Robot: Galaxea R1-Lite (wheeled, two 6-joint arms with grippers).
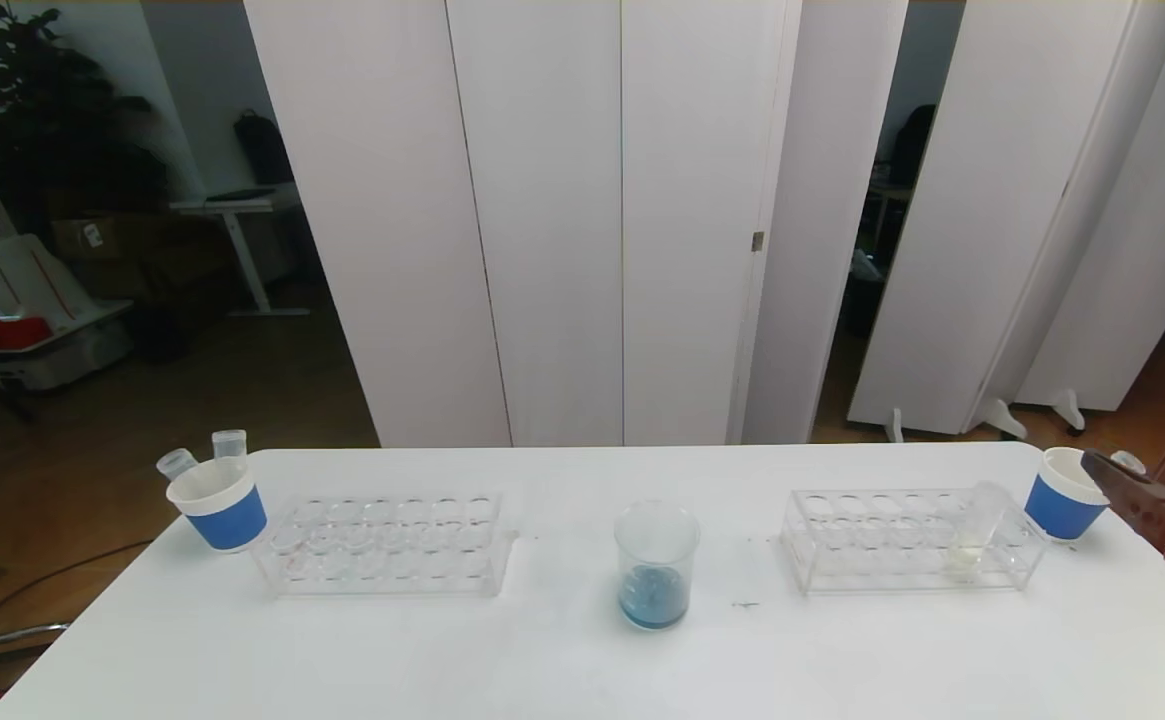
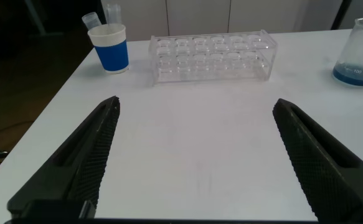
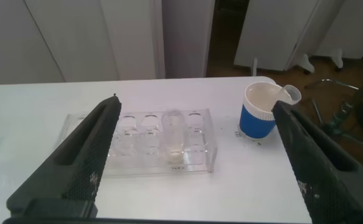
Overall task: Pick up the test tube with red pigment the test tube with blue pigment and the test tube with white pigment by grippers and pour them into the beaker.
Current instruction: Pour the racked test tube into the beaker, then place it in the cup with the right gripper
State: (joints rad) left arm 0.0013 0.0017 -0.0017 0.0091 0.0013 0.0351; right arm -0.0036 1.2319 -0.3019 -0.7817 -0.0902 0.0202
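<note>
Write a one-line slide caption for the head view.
Beaker holding blue liquid stands between two clear racks; the right rack keeps one pale tube.

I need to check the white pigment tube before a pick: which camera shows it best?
The right wrist view: the test tube with white pigment stands upright in the clear rack, its pale liquid visible at the bottom. The head view shows it smaller and faint. The left wrist view does not show it.

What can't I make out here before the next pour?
- Left cup's tubes: bottoms hidden by the cup, every view.
- Right cup's tube: only its mouth shows.
- Left arm: outside the head view.
- Beaker: cut by left wrist edge.
</note>
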